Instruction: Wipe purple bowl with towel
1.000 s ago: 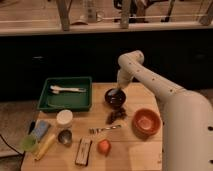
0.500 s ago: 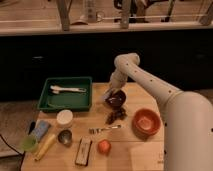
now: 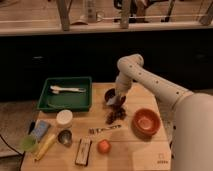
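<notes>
A dark wall and a railing are running behind a wooden table (image 3: 145, 156) crowded with small things. The white arm (image 3: 160, 90) is reaching up and left from the robot's body at the right edge, bending sharply at its elbow high over the table's far side, then dropping steeply. The gripper (image 3: 118, 98) is pointing down into the purple bowl (image 3: 108, 95), which is sitting near the table's far middle. Whether the gripper is clamped on anything cannot be told, and the towel cannot be picked out in the dark there. Left of the gripper, a green tray (image 3: 65, 79) is holding a white utensil (image 3: 67, 89). Just nearer than the gripper a dark clump (image 3: 116, 116) is lying, and to the near right an orange bowl (image 3: 146, 123) is standing, apart from the purple one.
</notes>
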Robot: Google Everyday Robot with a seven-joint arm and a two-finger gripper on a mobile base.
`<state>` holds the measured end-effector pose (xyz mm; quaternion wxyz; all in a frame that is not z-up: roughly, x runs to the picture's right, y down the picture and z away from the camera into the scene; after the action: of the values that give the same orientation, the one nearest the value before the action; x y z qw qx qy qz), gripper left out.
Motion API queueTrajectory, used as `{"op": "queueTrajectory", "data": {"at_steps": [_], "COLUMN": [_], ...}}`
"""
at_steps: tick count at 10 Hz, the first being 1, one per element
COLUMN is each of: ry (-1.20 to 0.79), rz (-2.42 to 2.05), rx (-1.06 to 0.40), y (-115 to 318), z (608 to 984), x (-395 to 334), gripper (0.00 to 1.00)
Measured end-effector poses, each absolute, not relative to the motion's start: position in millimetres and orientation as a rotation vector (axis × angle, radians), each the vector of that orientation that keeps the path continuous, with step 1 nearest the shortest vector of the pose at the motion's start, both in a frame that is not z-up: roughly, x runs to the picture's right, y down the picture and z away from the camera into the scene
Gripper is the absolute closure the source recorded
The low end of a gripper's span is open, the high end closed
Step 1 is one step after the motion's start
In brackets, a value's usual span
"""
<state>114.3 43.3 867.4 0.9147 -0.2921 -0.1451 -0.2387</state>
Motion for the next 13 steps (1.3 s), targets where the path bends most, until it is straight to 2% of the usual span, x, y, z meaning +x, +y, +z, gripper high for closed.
{"op": "queueTrajectory", "data": {"at_steps": [4,7,10,13], "ry": [-0.239,-0.297,-0.405,-0.477], "rz": [-0.468,-0.507,-0.561,-0.589], "rx": [-0.534,-0.48,-0.451,-0.463], "y": [11.7,0.6,2.0,12.5], "z": [890.3,898.5,897.7,889.2], "x": [129.1,98.0,58.3,55.3], "gripper": [1.0,1.0,1.0,1.0]}}
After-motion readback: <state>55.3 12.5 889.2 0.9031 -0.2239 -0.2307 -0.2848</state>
